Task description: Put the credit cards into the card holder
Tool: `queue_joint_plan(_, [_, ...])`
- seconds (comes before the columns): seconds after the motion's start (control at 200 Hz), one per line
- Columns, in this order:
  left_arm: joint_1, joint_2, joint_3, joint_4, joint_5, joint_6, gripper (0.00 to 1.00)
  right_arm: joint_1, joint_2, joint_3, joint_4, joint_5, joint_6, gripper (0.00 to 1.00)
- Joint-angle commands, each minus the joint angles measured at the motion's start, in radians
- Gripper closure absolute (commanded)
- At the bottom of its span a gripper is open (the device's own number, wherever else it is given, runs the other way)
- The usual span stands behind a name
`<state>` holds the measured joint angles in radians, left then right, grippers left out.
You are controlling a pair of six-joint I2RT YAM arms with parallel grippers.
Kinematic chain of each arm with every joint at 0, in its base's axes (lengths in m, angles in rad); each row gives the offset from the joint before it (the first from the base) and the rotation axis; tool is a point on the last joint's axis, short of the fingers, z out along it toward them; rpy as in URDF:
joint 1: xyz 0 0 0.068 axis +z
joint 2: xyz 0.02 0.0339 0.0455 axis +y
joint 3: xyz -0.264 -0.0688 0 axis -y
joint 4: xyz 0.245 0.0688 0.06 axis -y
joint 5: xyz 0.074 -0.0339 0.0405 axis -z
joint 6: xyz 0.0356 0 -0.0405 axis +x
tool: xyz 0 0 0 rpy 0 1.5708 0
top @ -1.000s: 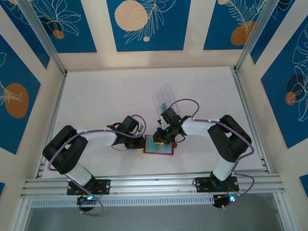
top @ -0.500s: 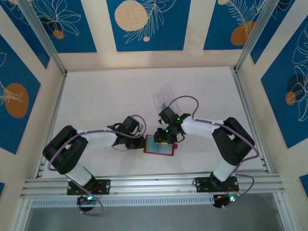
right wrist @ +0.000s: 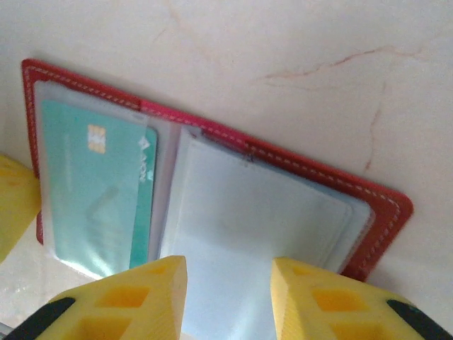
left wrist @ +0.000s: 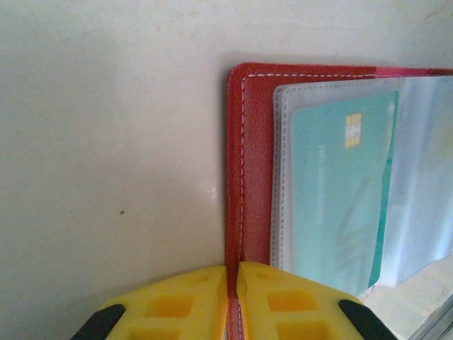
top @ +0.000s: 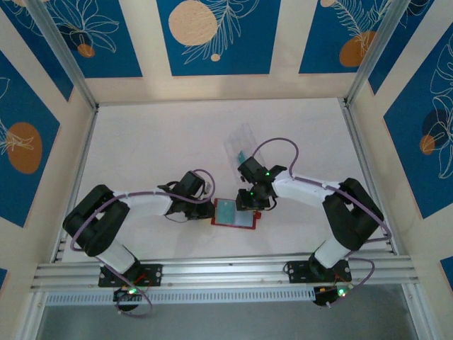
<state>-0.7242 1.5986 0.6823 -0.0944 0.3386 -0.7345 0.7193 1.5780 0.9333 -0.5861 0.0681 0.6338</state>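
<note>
The red card holder lies open on the table. A teal credit card with a gold chip sits inside its left clear sleeve. My left gripper is shut on the holder's red stitched left edge, pinning it. My right gripper hovers open over the bare clear sleeves of the right half, nothing pinched between its yellow fingers. From above, it hangs over the holder's far edge.
A clear plastic case lies behind the holder, with a teal sliver at its near end. Both forearms converge on the holder. Metal rails border the near edge; walls close the other sides.
My right gripper has slid right across the holder and its jaws have widened. The teal card now lies uncovered in the left sleeve. The left arm has not moved.
</note>
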Motion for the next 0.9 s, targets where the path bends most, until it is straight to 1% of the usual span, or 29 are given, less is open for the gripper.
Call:
queue_joint_plan(0.0, [-0.054,0.087,-0.027,0.094,-0.009,-0.011,0.86,0.030,-0.032,0.051,-0.099,0.108,-0.045,0.63])
queue_joint_plan(0.11, [-0.054,0.089,-0.026,0.094,-0.007,-0.011,0.86,0.041,-0.009,0.080,-0.124,0.151,-0.067,0.63])
queue_joint_plan(0.355, [-0.054,0.088,-0.027,0.099,-0.004,-0.014,0.86,0.071,0.096,0.118,-0.141,0.223,-0.084,0.62])
queue_joint_plan(0.51, [-0.054,0.089,-0.027,0.100,-0.002,-0.013,0.86,0.083,0.159,0.105,-0.105,0.216,-0.073,0.62])
queue_joint_plan(0.685, [-0.054,0.091,-0.023,0.091,-0.004,-0.005,0.86,0.127,0.211,0.089,-0.100,0.236,-0.038,0.63])
queue_joint_plan(0.775, [-0.054,0.099,-0.017,0.088,-0.004,0.000,0.86,0.147,0.224,0.086,-0.098,0.238,-0.024,0.68])
queue_joint_plan(0.895, [-0.054,0.108,-0.017,0.096,0.003,-0.001,0.86,0.160,0.227,0.103,-0.109,0.242,-0.021,0.78])
